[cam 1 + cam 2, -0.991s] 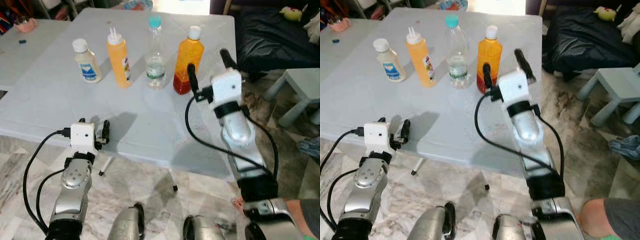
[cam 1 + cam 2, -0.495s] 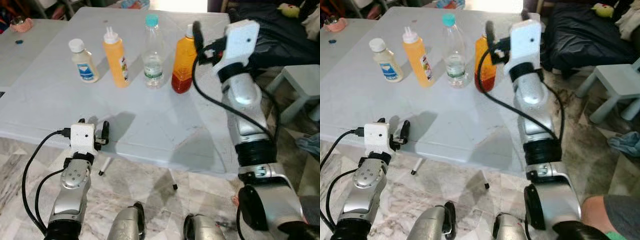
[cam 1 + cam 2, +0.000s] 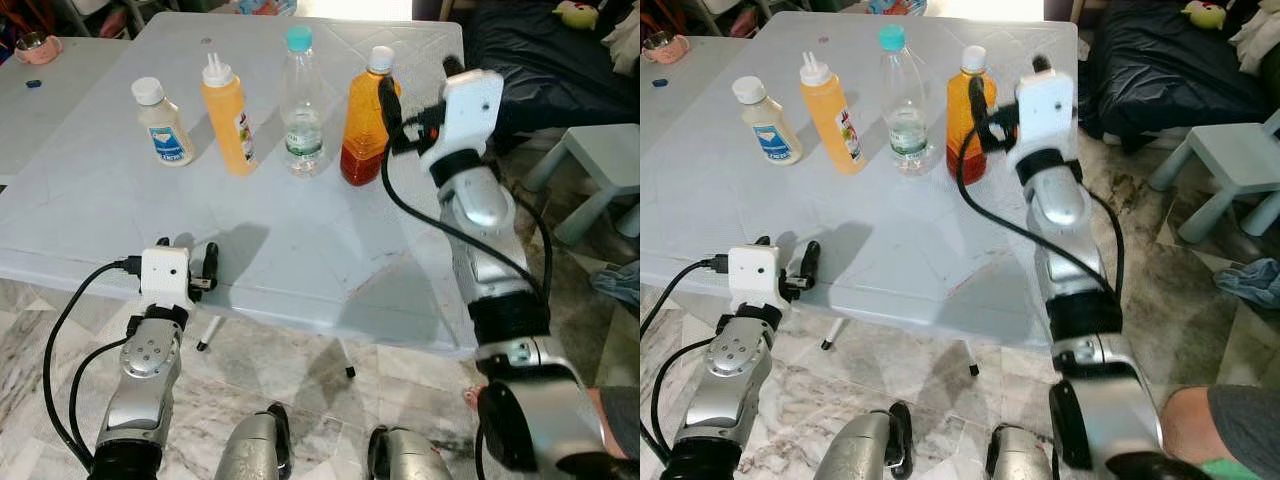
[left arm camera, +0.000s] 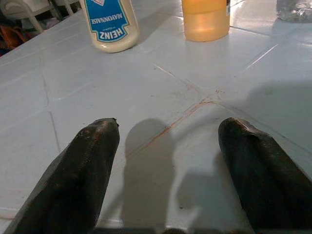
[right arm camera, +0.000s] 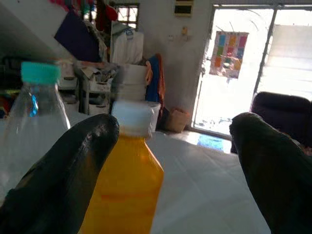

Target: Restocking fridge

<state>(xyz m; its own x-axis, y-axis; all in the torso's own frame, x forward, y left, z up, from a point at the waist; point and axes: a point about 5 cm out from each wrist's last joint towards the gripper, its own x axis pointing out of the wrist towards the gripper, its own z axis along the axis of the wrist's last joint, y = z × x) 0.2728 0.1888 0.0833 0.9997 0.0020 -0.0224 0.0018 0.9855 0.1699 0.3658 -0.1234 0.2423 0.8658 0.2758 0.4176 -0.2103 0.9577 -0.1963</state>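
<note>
So there's a row of four bottles standing upright toward the far side of the white table (image 3: 300, 260): a small mayonnaise bottle (image 3: 160, 122) on the robot's left, then a yellow squeeze bottle (image 3: 229, 116), a clear water bottle (image 3: 302, 104), and an orange juice bottle (image 3: 365, 120) at the right end. The right gripper (image 3: 420, 92) is up at neck height of that juice bottle, just beside it on its right, fingers spread wide with nothing between them. The thing the grab hinges on: the bottle's long axis is vertical, and it sits a bit to the left of the gap between the fingers, not centred in it (the right wrist view shows this best, with the white cap (image 5: 132, 117) tucked against one finger and lots of open room toward the other). My guess is the gripper needs to slide left and probably drop a touch before closing on the body, otherwise it clips the cap and tips the thing. The right forearm is raised and reaching forward over the table, wrist roughly level. The left gripper (image 3: 187, 262) hovers low at the near edge of the table, fingers (image 4: 83, 165) apart and empty, well away from all the bottles, so the right arm is clearly the closer one.
</note>
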